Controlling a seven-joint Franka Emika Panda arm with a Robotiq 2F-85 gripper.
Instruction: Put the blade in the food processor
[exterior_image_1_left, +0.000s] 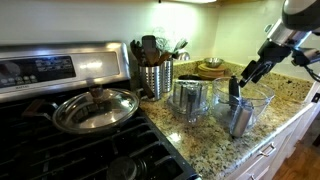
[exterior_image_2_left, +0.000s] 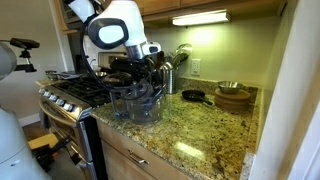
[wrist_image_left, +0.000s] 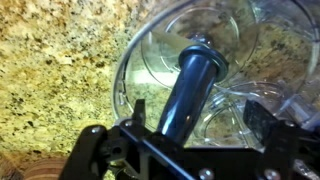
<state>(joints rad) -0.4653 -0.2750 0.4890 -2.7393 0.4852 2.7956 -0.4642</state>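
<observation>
the jaws hang apart and empty just above the blade. it stands in the middle of the food processor, near the counter's front edge. placing looks done; only pulling the arm clear seems left.

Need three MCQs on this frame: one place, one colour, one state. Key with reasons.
1. Where is the blade?
A) on the stove
B) in the bowl
C) in the utensil holder

2. Blade colour?
A) red
B) dark
C) white

3. State of the gripper?
A) open
B) shut on the blade
C) shut, empty

Key:
1 B: wrist view shows the blade standing inside the clear bowl.
2 B: its shaft is dark against the clear plastic.
3 A: the jaws stand wide on either side of the blade, clear of it.
</observation>
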